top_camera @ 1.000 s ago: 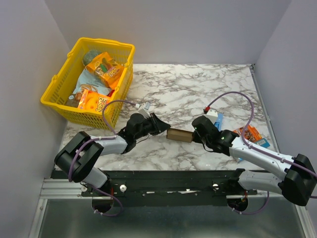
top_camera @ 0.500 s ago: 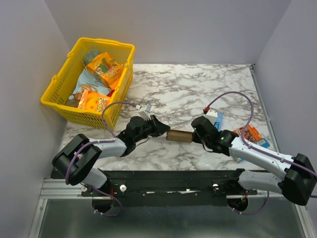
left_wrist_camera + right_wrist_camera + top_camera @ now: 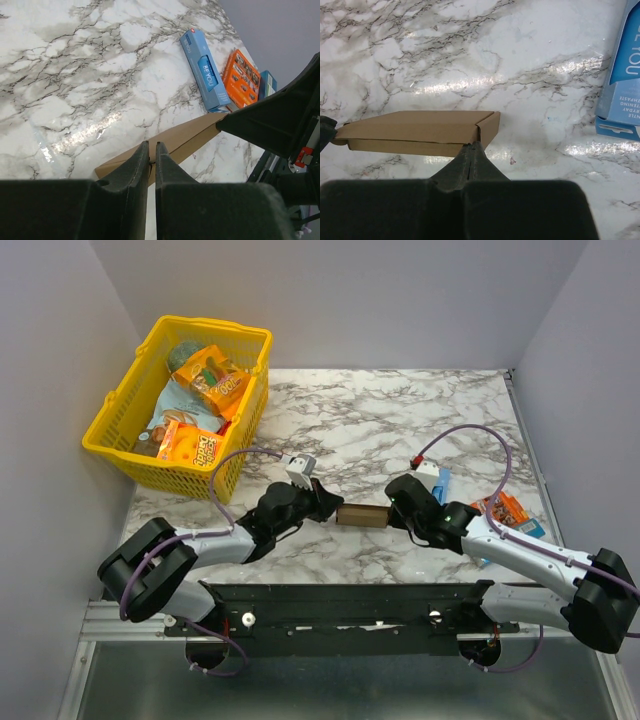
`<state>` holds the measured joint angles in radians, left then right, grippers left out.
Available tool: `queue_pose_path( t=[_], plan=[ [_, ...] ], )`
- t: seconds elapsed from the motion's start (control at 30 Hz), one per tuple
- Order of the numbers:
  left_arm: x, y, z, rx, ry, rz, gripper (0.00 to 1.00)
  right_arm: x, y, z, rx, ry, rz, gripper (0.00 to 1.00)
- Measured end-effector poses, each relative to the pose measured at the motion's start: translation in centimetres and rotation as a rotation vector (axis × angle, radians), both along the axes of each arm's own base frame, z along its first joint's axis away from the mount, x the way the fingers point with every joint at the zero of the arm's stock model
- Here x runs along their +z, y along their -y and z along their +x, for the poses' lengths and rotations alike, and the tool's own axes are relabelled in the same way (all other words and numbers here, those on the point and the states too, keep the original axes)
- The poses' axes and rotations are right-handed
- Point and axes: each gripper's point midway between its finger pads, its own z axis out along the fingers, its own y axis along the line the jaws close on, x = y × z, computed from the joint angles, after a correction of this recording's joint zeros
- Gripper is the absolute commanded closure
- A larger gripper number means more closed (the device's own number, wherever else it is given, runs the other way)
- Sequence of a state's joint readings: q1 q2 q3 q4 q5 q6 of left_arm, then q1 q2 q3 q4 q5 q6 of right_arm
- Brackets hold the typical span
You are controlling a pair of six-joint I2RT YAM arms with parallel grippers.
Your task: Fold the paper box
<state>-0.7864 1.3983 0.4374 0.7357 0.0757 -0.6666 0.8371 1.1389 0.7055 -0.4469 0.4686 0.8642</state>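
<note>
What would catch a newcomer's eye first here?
A flat brown cardboard box is held up above mid-table, with the left pincer and right pincer at its opposite ends. A yellow plastic basket of orange snack packets sits at the far left; a slim blue carton lies to the right.

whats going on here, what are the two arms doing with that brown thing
The two arms have a small brown paper box between them, low over the marble table. The left gripper is pinched on one end of it. The right gripper is shut, with its tips against the other end. The box already looks folded into a flat rectangle. A blue packet and an orange packet lie to the side, untouched.
</note>
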Motion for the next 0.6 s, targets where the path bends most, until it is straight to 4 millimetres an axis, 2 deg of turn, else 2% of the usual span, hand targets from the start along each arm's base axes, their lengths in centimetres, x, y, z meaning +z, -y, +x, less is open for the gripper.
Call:
queue_pose_path(
  t=[0.33,0.5,0.6],
  plan=[
    [-0.32,-0.16,0.11,0.044,0.012,0.020,0.94,0.02,0.05,0.04,-0.003,0.003,-0.004,1.00],
    [-0.34,-0.15,-0.01,0.062,0.010,0.019,0.94,0.10,0.10,-0.01,-0.006,-0.001,-0.005,1.00],
    [-0.38,0.06,-0.05,0.062,0.010,0.022,0.95,0.14,0.30,-0.22,-0.007,-0.012,-0.014,0.96]
  ],
)
